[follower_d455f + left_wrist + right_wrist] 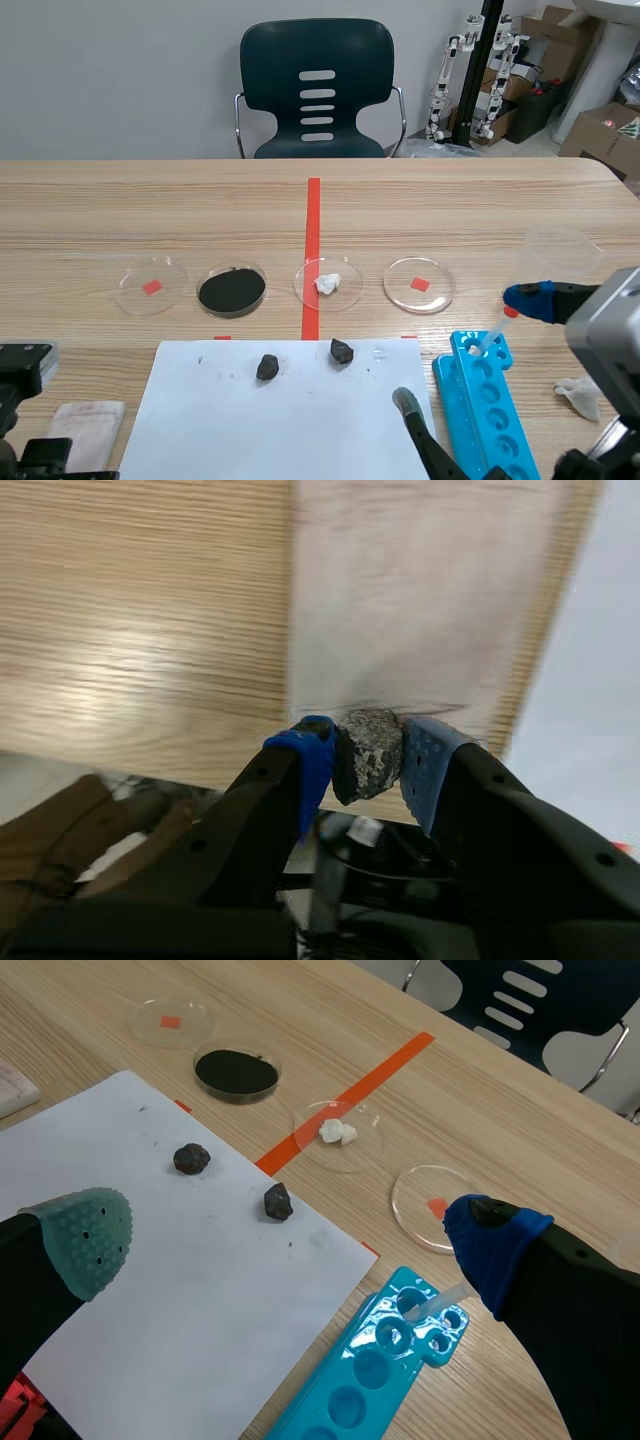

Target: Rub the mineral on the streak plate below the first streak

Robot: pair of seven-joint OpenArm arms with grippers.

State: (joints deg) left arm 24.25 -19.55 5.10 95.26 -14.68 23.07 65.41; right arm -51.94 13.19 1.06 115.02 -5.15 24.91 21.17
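One dish (pixel 232 266) holds black powder (pixel 232 291), another white lumps (pixel 327 283); left end effector (pixel 367 765) pinches mineral (pixel 368 748), right end effector (pixel 290 1245) spread.

No legible text, nos. or brand marks in any view. Cardboard boxes (pixel 598 128) on the floor beyond the tabletop's (pixel 150 200) far right corner are too small to make out any print.
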